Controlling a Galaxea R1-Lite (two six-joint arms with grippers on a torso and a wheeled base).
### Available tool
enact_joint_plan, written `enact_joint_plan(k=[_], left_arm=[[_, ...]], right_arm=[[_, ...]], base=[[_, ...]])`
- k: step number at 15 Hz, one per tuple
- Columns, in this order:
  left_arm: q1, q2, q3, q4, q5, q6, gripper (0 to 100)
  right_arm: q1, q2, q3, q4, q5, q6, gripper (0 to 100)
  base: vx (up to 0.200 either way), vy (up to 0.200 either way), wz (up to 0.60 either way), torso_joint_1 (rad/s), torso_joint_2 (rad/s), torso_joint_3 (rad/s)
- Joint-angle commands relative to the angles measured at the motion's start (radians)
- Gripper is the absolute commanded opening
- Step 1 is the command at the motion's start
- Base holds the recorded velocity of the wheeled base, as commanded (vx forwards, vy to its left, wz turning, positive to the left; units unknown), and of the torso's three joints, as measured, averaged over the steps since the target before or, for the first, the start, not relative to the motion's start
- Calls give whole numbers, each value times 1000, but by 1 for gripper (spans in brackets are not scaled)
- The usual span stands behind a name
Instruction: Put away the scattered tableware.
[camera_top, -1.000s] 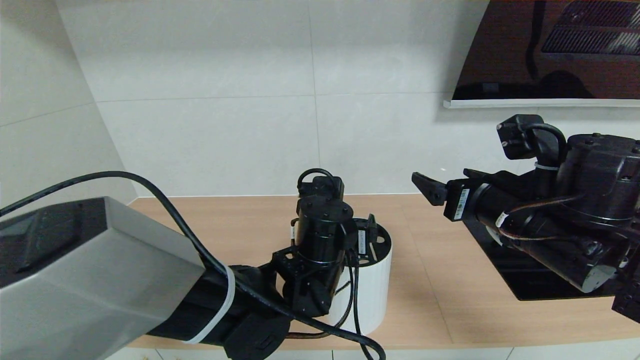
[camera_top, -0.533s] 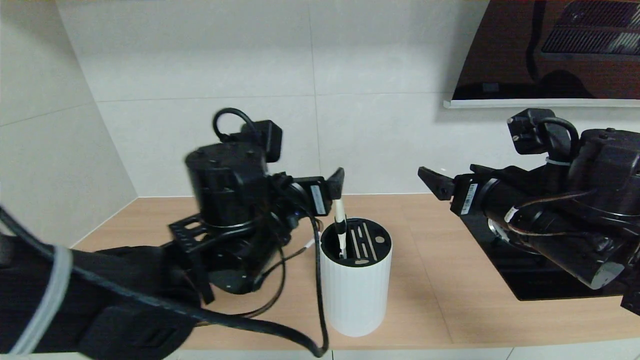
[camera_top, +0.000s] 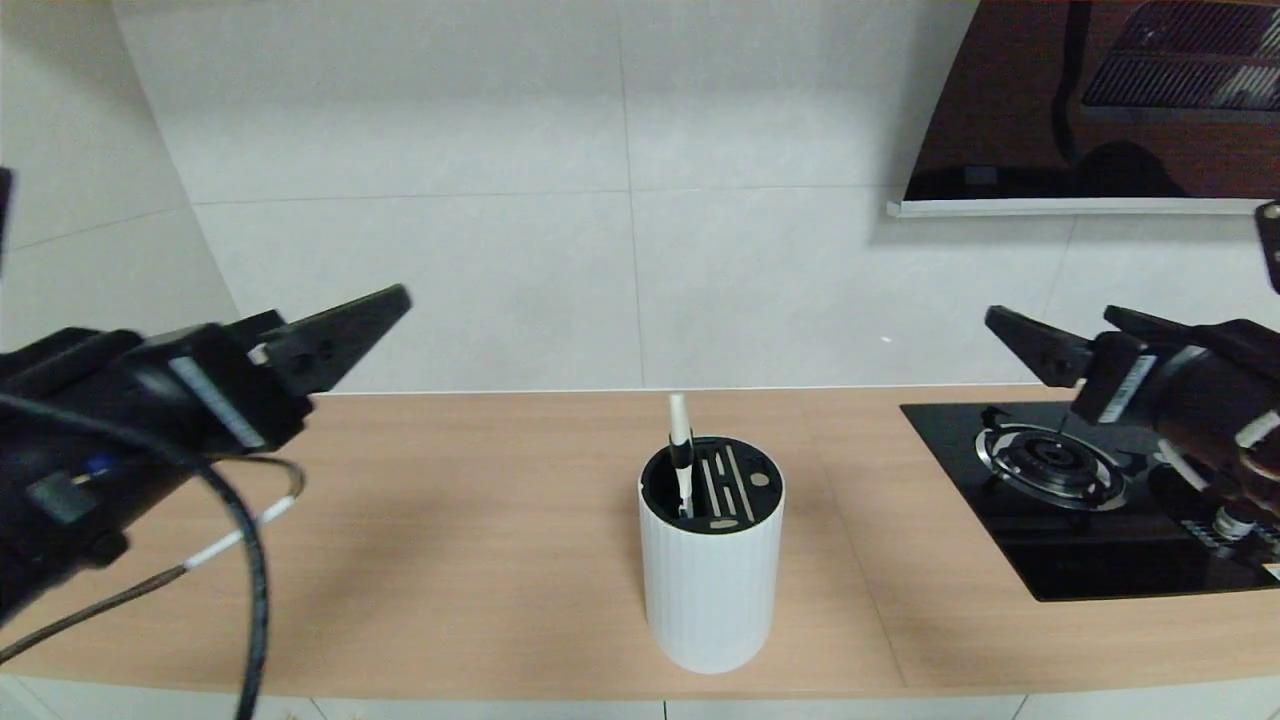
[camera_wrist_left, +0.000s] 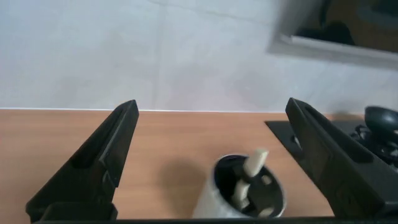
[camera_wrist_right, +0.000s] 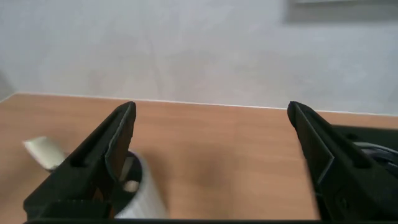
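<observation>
The left gripper (camera_top: 335, 312) has pulled away from the holder (camera_top: 712, 580), where it hung a second ago. It now sits high off the counter's left end, fingers spread wide with nothing between them. The utensil (camera_top: 680, 440) it let go stays upright in a slot at the holder's left side, its pale handle poking above the rim. What kind of utensil it is I cannot say for sure, perhaps a chopstick or a slim spoon. The right gripper (camera_top: 1049, 315) has also drawn back, toward the right end above the hob (camera_top: 1060, 500), and it too is wide open and empty. This piece therefore looks stowed, and both arms are free for whatever tableware may remain. The holder, a white ribbed cylinder, stands near the front edge of the wooden counter (camera_top: 450, 540), about midway along. The black hob is set into the right end. Pale tiled wall runs behind, and a dark hood (camera_top: 1100, 100) hangs above the hob.
</observation>
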Motion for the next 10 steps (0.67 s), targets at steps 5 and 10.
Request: enact_joint_plan(k=[5, 10], left_arm=[[266, -800, 189, 507, -269, 1, 100], [392, -1026, 206, 685, -341, 4, 100]], right_arm=[[-144, -797, 199, 446, 21, -33, 100], [-282, -1150, 199, 793, 93, -31, 100]], base=[[0, 0, 0, 0, 0, 0], [0, 0, 0, 0, 0, 0]])
